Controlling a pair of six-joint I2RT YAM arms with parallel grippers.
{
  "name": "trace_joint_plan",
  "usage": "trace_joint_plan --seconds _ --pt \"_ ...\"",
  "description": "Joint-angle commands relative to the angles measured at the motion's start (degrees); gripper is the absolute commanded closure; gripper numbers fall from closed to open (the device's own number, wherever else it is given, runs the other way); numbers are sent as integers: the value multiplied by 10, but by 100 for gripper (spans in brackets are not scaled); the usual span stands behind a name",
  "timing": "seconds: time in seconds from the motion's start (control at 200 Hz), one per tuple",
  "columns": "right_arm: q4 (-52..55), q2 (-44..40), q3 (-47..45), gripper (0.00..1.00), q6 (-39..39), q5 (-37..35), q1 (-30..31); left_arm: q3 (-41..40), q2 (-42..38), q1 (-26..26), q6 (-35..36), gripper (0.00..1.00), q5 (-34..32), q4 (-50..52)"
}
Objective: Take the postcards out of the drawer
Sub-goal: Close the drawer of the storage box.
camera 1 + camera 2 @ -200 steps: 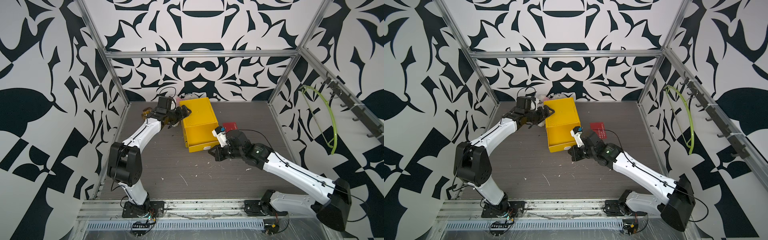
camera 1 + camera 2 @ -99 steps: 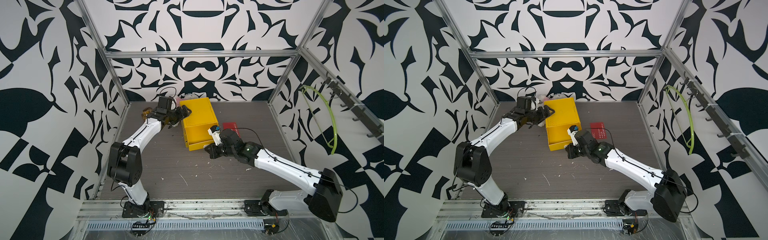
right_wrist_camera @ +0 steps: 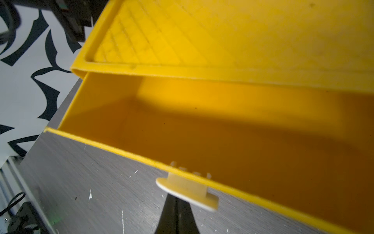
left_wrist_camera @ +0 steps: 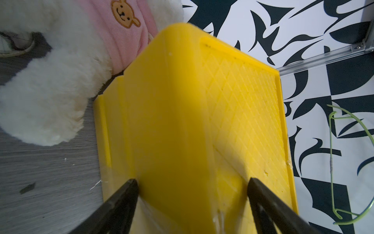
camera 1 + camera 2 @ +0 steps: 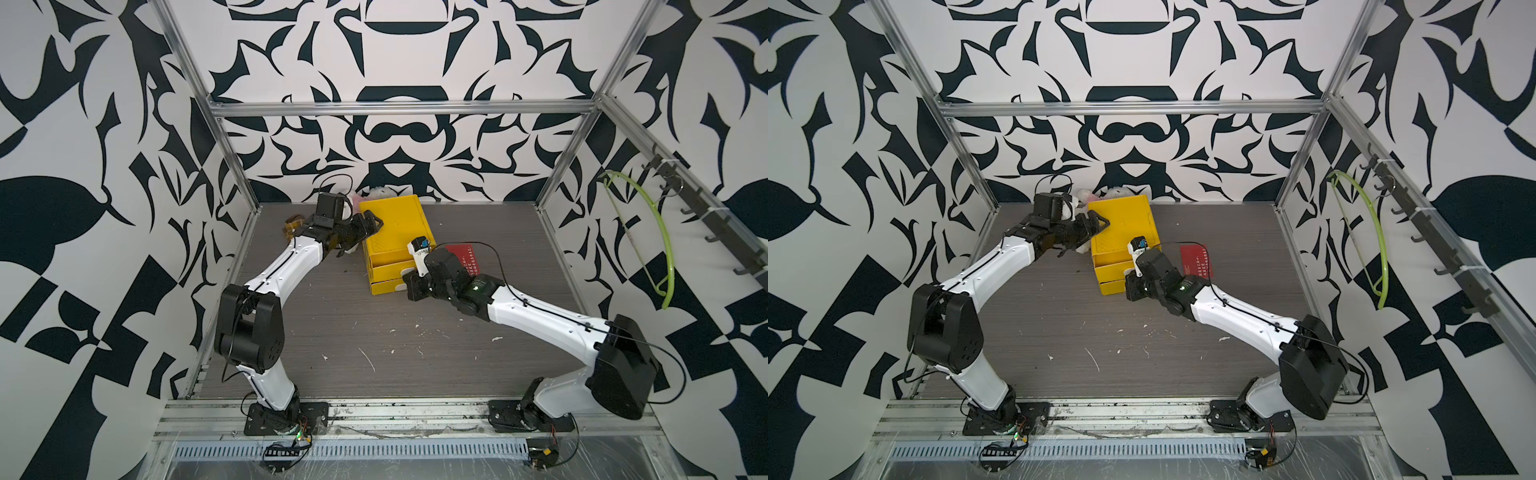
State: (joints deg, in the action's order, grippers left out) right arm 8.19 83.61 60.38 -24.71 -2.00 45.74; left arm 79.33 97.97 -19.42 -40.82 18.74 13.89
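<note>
One red postcard (image 5: 463,253) lies on the table (image 5: 374,332), right of the yellow box (image 5: 395,224); the drawer (image 3: 222,131) shows none, though its rear is hidden. Right gripper (image 3: 176,204), pressed together, sits at the handle (image 3: 188,192) — it could slip off. Left gripper (image 4: 192,182), spread, straddles the box's edge — unclamped, the box may slide.

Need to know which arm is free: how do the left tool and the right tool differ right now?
The left tool is open, its jaws straddling a top edge of the yellow box; the right tool is shut. The left tool is at the box's rear, the right tool at the front of the open drawer, tips by its pale handle. Both are at the box, holding nothing.
</note>
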Motion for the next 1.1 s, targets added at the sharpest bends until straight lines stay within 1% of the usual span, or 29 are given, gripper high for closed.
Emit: trace_joint_plan --seconds 0.0,0.12,0.295,0.52,0.645,0.77,0.92,1.035,1.095 --pt "-57 8 30 100 0 -39 0 -22 5 -12 8 11 7 35" --pt "-76 33 49 100 10 -51 0 -23 5 -12 7 11 9 35" --pt "-72 59 79 100 30 -71 0 -23 2 -12 7 11 12 35" --pt "-66 70 95 100 34 -77 0 -26 -1 -13 10 11 14 40" --pt "-53 53 87 100 31 -61 0 -26 -1 -13 10 10 14 38" --pt "-27 15 60 100 9 -35 0 -24 -1 -13 9 9 12 35" --pt "38 -26 32 100 -22 -26 -5 -14 4 -13 17 9 8 38" --pt "27 -56 -14 100 -68 14 -22 -2 11 -12 24 9 6 45" --pt "3 -69 -43 96 -102 47 -42 3 13 -13 26 9 6 47"
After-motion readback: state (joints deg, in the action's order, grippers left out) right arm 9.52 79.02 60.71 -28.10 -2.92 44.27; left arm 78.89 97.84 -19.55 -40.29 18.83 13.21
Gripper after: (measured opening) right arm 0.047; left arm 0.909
